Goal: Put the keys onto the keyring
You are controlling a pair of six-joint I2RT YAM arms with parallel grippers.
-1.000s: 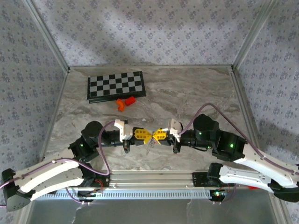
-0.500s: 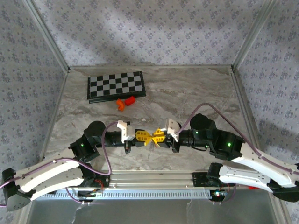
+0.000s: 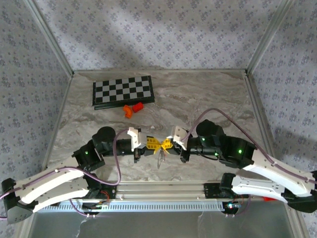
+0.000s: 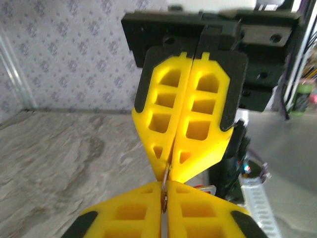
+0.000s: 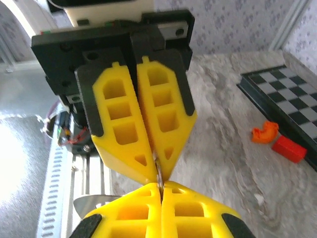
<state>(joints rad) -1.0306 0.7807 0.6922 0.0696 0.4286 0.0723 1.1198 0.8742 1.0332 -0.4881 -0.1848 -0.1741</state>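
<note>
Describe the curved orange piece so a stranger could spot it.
Find the chessboard at the table's far left. Two small pieces lie by its near edge. The orange piece is the curved one, left of the boxy red block.

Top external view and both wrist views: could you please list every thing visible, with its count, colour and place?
checkerboard: one, black and pale grey, far left of the table
curved piece: one, orange, just in front of the checkerboard
block: one, red, beside the curved piece
silver metal part: one, thin, hanging where the gripper tips meet; key or ring, cannot tell
table: one, grey marbled
left gripper: one, yellow fingers, slightly open at the silver metal part
right gripper: one, yellow fingers, shut on the same part
</note>
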